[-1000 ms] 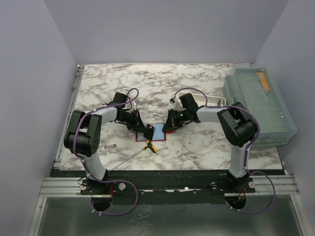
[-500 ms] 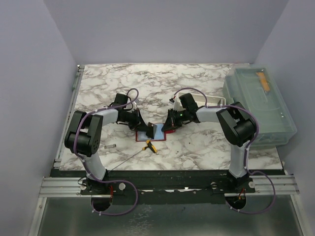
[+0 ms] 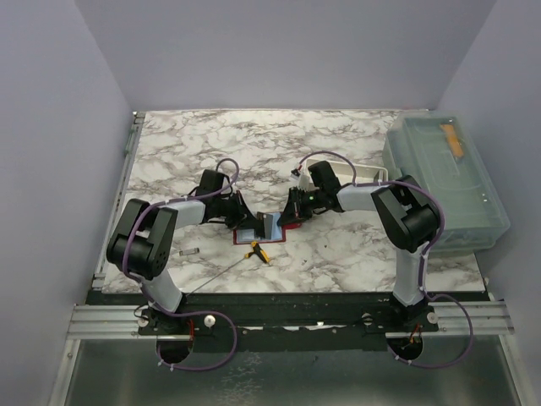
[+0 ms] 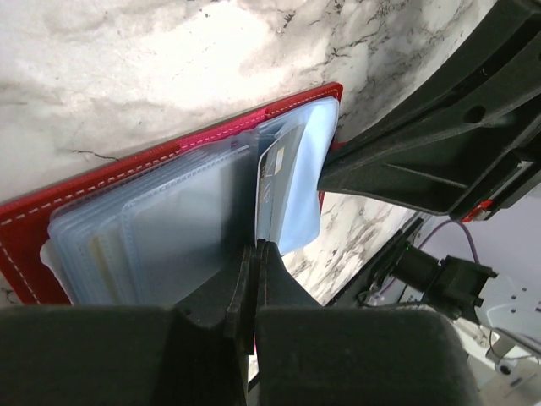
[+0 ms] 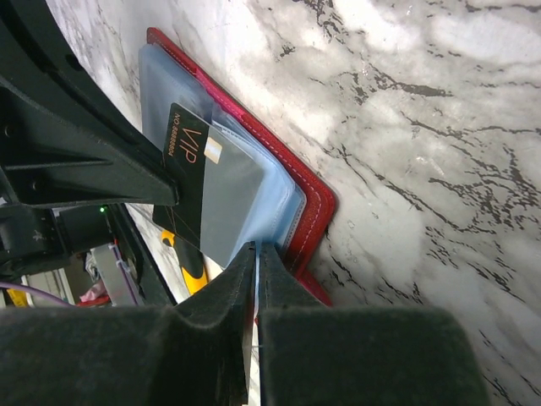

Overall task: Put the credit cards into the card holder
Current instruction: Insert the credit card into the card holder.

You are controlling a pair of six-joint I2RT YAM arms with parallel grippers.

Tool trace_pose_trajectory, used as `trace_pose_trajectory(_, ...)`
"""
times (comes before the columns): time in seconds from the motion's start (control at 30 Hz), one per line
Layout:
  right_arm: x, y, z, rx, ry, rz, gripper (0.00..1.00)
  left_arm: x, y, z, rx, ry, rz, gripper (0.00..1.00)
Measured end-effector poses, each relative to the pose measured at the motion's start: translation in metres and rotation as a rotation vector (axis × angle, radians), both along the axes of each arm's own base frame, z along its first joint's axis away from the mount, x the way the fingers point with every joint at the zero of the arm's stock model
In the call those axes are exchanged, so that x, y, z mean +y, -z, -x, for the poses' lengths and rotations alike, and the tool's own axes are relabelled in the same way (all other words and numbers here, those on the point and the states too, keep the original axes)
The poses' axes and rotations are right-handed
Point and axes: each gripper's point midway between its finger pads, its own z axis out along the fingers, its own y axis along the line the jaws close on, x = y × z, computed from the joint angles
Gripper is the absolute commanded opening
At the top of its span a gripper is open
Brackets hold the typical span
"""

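The red card holder (image 3: 259, 230) lies open on the marble table between both arms, its blue-grey slotted lining up (image 4: 169, 156). My left gripper (image 4: 256, 247) is shut on a credit card (image 4: 270, 169) that stands on edge over the lining. In the right wrist view this card (image 5: 190, 161) shows a dark face with gold VIP lettering. My right gripper (image 5: 256, 248) is shut on a thin blue sleeve (image 5: 245, 199) of the lining, by the holder's red edge (image 5: 314, 211). I cannot make out a second card.
A yellow-handled thin metal tool (image 3: 258, 251) lies just in front of the holder. A large clear lidded bin (image 3: 444, 182) stands at the right edge. A white tray (image 3: 372, 175) sits behind the right arm. A small metal piece (image 3: 188, 251) lies at front left.
My left gripper has carried the card to the right, from over the holder's middle to slightly right of it, and the card now stands more upright. The right gripper has not moved.
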Motion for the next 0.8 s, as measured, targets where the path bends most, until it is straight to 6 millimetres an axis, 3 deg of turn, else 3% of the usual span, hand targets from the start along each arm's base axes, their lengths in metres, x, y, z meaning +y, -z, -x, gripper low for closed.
trace_pose_trajectory(0.13,0.000,0.000,0.000,0.000,0.001,-0.001,0.07,-0.004,0.000,0.000,-0.010,-0.031,-0.010,0.26)
trace_pose_trajectory(0.3,-0.001,0.000,0.000,0.001,0.006,0.010,0.08,-0.011,0.004,0.005,-0.018,-0.040,-0.078,0.42)
trace_pose_trajectory(0.57,-0.009,0.000,0.002,0.006,0.029,0.063,0.08,-0.007,-0.007,0.007,-0.090,-0.053,-0.219,0.47)
trace_pose_trajectory(0.8,-0.009,0.000,0.001,0.005,0.033,0.068,0.08,-0.024,-0.002,0.003,-0.100,-0.008,-0.270,0.45)
